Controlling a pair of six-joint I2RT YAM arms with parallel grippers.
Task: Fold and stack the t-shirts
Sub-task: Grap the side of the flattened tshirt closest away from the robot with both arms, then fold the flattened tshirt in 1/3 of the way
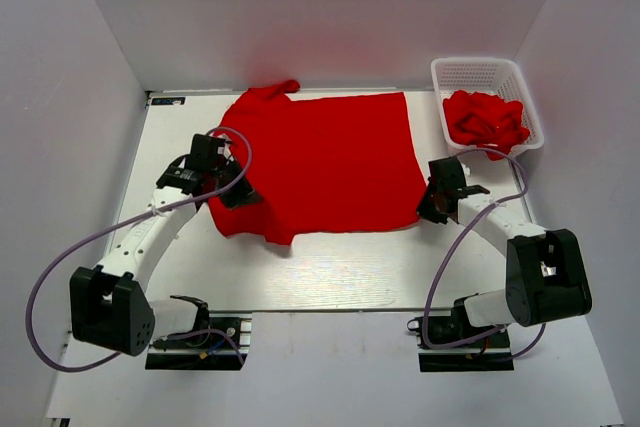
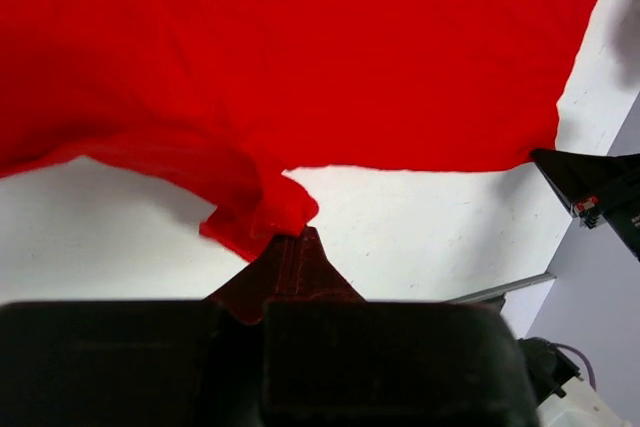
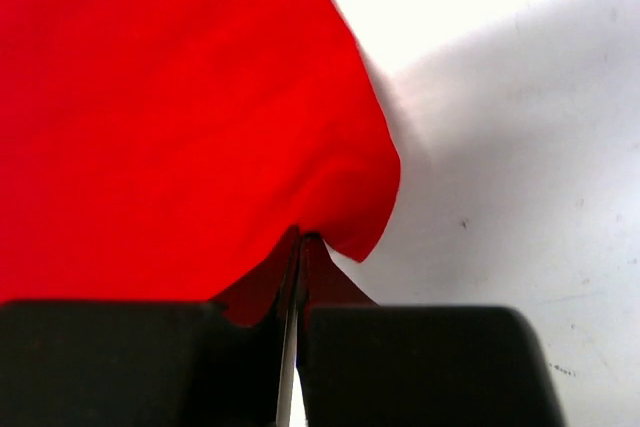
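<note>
A bright red t-shirt [image 1: 320,162] lies spread across the middle of the white table, one sleeve poking out at the back left. My left gripper [image 1: 238,197] is shut on its near left edge, where the cloth bunches at the closed tips [image 2: 290,232]. My right gripper [image 1: 428,209] is shut on the shirt's near right corner; in the right wrist view the red cloth [image 3: 200,117] folds into the pinched tips [image 3: 305,239]. More red t-shirts [image 1: 487,120] lie crumpled in the basket.
A white plastic mesh basket [image 1: 475,72] stands at the back right corner of the table. White walls close in the table on the left, the back and the right. Purple cables loop from both arms.
</note>
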